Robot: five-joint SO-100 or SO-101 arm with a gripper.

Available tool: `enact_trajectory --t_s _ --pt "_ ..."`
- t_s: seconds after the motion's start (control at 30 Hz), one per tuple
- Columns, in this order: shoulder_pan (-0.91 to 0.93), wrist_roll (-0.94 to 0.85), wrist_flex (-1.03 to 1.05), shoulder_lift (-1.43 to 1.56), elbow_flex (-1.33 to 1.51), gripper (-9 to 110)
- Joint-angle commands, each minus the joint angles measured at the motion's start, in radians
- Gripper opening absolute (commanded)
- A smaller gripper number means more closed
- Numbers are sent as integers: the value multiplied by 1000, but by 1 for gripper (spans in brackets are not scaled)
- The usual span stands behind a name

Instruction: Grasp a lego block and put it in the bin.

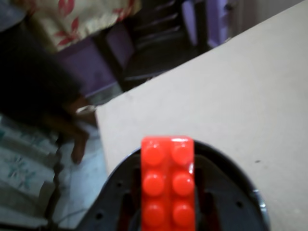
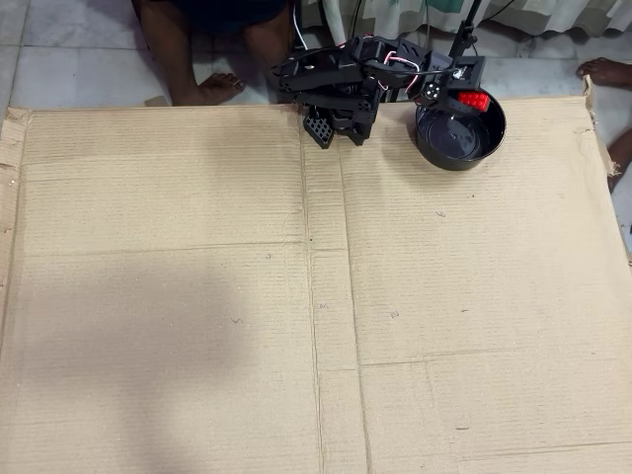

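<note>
Red six-studded lego block (image 1: 168,183), glossy

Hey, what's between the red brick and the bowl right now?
Nothing shows between them. In the overhead view the brick, held in the tool, sits over the bowl, near its upper rim. The wrist view shows the brick over the black rim.

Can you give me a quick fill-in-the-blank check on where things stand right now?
1. The claw holds a lego block whose colour is ____.
2. In the overhead view the block hangs above the ____ bowl.
3. The block's top shows ____ studs in the wrist view.
4. The bowl sits on a sheet of ____.

Missing words: red; black; six; cardboard
</note>
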Motion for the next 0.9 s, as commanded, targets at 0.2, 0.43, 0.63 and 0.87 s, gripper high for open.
enact_trajectory --t_s 0.2,0.43,0.63,0.87 --pt "-89 32 -9 6 15 0" --pt "-89 26 -9 6 15 17" --pt "-74 31 -9 6 17 25" --pt "41 31 2 6 17 25"
